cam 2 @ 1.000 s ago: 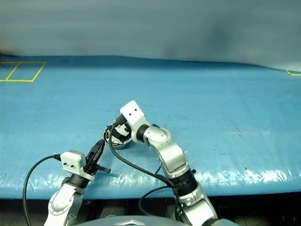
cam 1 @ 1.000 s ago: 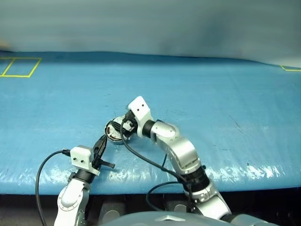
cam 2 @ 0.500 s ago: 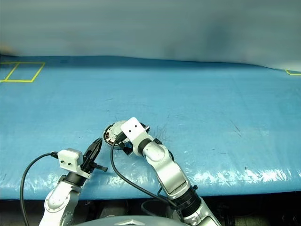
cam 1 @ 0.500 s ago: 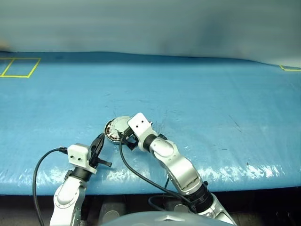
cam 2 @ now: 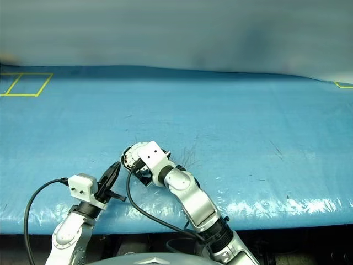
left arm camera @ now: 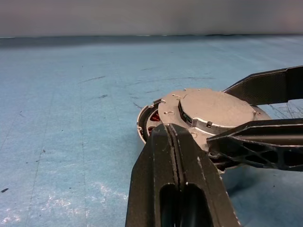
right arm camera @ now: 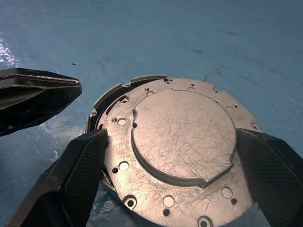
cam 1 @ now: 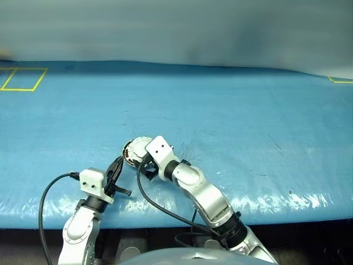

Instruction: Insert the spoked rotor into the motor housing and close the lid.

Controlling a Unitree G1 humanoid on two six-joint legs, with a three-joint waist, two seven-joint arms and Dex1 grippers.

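Near the worktop's [cam 1: 231,105] front edge, toward seven o'clock of its centre, the housing [left arm camera: 150,124] lies with the lid [right arm camera: 182,142] down over it, a sliver left uncovered at one side. The right claw [right arm camera: 175,165] is spread wide, one finger at each side of the lid's rim. The left claw [left arm camera: 174,156] is closed, empty, just beside the housing at its seven o'clock. Bare blue surface is seen from nine round to three o'clock.

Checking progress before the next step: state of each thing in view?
lid: down over the housing, slightly offset, not fully seated
motor housing: on the table, copper windings showing at one edge
left gripper: shut, empty, beside the housing
right gripper: open, fingers flanking the lid
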